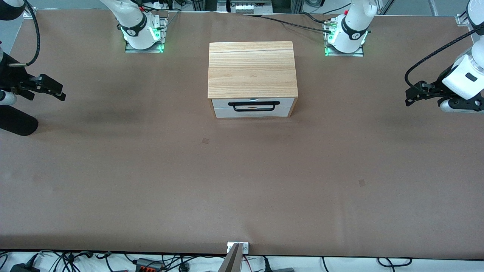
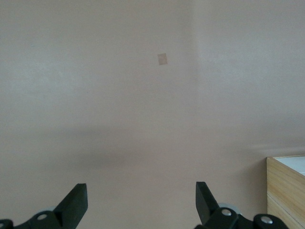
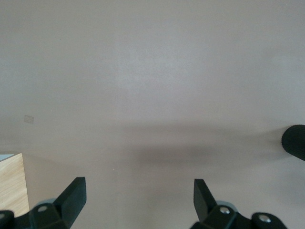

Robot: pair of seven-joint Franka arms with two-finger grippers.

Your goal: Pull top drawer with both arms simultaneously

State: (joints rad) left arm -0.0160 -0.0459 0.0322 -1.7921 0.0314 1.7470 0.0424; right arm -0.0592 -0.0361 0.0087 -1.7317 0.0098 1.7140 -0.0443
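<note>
The top drawer (image 1: 223, 102) is shut in the light-wood cabinet (image 1: 252, 70) in the middle of the table; its white front and long black bar handle (image 1: 253, 102) face the front camera. My left gripper (image 1: 410, 96) is open and empty, up in the air over bare table at the left arm's end, well apart from the cabinet. My right gripper (image 1: 60, 92) is open and empty over bare table at the right arm's end. The left wrist view shows its open gripper (image 2: 141, 191) and a cabinet corner (image 2: 286, 191). The right wrist view shows its open gripper (image 3: 139, 188) and a cabinet corner (image 3: 10, 183).
A brown mat (image 1: 242, 181) covers the table. A black rounded object stands on the table by the right arm's end and shows in the right wrist view (image 3: 295, 143). Small darker patches (image 1: 205, 141) mark the mat. Cables lie past the table's near edge.
</note>
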